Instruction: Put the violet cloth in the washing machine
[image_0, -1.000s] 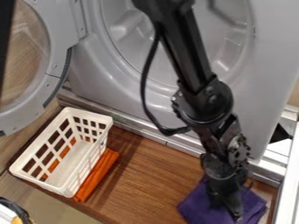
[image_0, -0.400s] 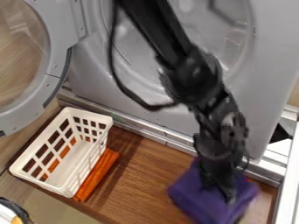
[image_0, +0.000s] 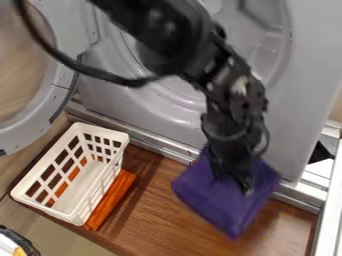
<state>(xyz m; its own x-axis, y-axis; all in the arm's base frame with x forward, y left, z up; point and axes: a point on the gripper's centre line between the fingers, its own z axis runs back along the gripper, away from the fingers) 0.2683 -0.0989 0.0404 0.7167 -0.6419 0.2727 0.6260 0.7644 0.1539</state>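
Above the tabletop (image_0: 157, 200): violet cloth (image_0: 197, 187) clamped in the gripper (image_0: 246, 187), jaws closed on its bunched upper part. Dangling corner (image_0: 234, 231) could snag the washing machine (image_0: 310, 75) rim (image_0: 284, 62) if carried too low, dragging it loose.

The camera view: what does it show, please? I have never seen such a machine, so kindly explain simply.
The camera looks down at a slant. The black robot arm enters from the top and ends in a tool, its "hand". This tool holds the violet cloth, which seems lifted off the brown wooden surface. Behind is the grey washing machine, its round door open at left. A white basket stands on the surface, with something orange, perhaps cloth, along its side.
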